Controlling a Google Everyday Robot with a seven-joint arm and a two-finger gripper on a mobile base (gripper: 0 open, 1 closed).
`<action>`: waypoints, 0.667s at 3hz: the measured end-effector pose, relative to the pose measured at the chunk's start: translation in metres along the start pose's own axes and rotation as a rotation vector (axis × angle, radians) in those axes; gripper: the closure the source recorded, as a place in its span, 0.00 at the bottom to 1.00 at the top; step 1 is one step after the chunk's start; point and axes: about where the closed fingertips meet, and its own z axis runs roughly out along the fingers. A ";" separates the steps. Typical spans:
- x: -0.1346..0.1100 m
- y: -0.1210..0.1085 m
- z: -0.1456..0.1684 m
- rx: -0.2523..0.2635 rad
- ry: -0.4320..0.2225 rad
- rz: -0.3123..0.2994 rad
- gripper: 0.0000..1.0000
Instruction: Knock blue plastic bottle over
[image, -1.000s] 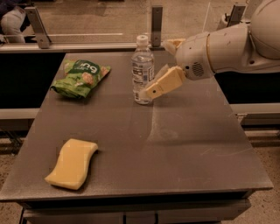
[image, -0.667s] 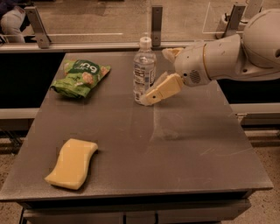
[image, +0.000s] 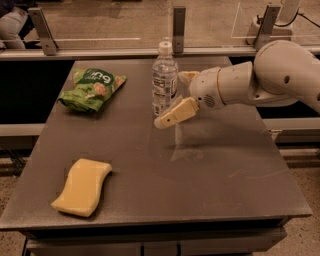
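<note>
Bottle (image: 164, 80) upright on counter (image: 225, 165) | claw (image: 174, 99) spread wide beside it, 1 finger (image: 175, 114) low by its base | best: push higher up, so it topples, not slides.

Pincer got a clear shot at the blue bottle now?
Likely yes: the pincer sits right beside the upright blue plastic bottle, nothing between; green bag and sponge lie well off.
</note>
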 end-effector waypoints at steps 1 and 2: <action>-0.007 -0.004 0.009 -0.004 0.001 -0.033 0.00; -0.023 -0.015 0.024 0.012 -0.020 -0.087 0.00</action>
